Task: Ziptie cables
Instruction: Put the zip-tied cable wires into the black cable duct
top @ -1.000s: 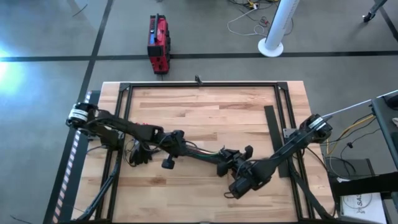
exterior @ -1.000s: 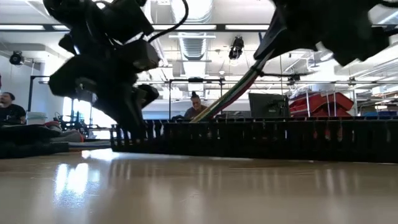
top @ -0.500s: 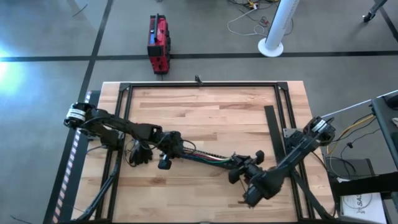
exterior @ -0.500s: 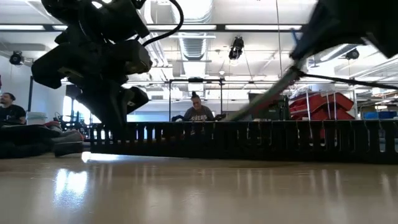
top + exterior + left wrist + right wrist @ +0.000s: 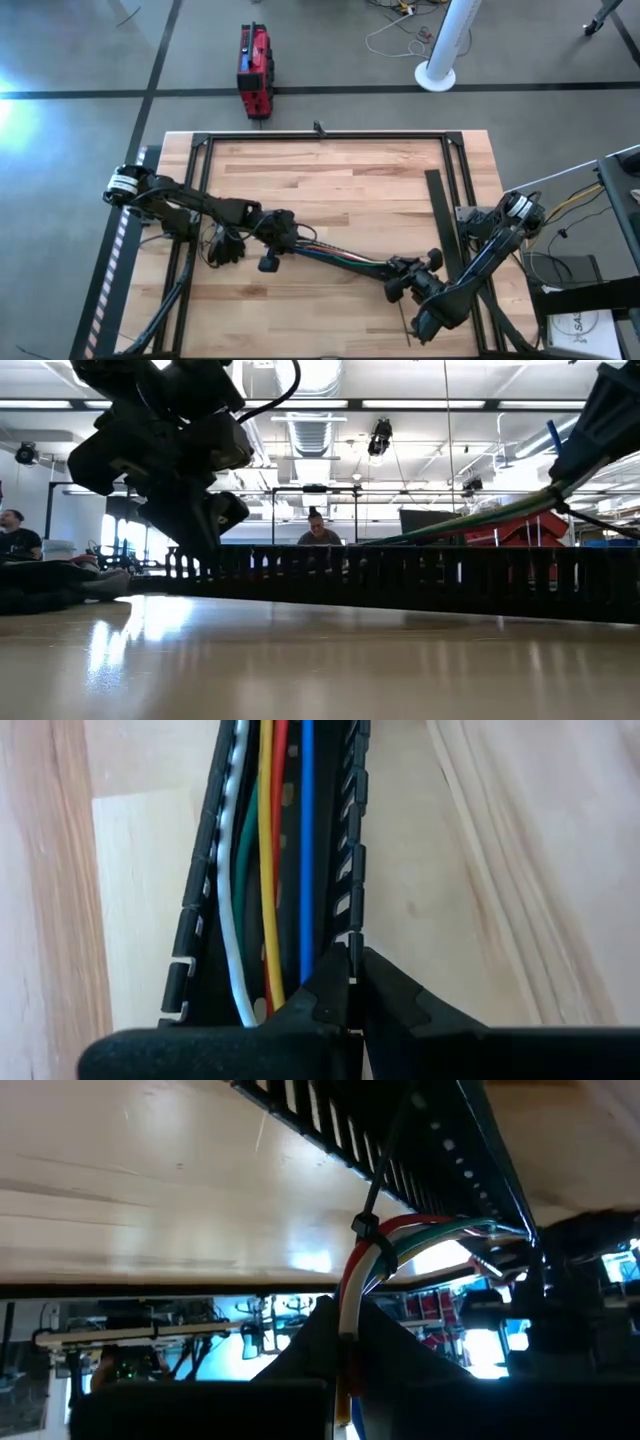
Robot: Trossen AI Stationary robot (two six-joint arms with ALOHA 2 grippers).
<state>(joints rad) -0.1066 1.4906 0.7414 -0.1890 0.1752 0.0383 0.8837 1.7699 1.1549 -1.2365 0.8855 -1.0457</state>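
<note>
The cables (image 5: 372, 1265), white, red and green wires, bend in a curve. The ziptie (image 5: 364, 1227) circles them, its thin tail (image 5: 398, 1128) running off. In the high view the cables (image 5: 345, 258) stretch between both grippers at mid-table. My left gripper (image 5: 288, 243) is shut on a black slotted duct (image 5: 352, 870) that carries white, green, yellow, red and blue wires. My right gripper (image 5: 400, 278) is shut on the cables. In the low view the duct (image 5: 420, 575) spans the table and the cables (image 5: 480, 520) rise to the right gripper. My left gripper pinches one slotted side wall (image 5: 352, 942) of the duct between its two fingers, at the duct's end. The fingers point along the duct. My right gripper pinches the cable bundle (image 5: 350, 1295) between its two fingers, a little short of the ziptie's loop. The cables curve away from the fingertips, clear of the table.
A long wide black perforated bar (image 5: 440, 215) lies along the table's right side. A black frame (image 5: 320, 137) rims the tabletop. Bare wood lies at the far middle (image 5: 330, 180). People sit in the room beyond the table (image 5: 318, 535).
My right gripper has gone toward the table's right and near edges with the cables, which now stretch out longer and straighter from the left gripper. My left gripper has stayed near its place.
</note>
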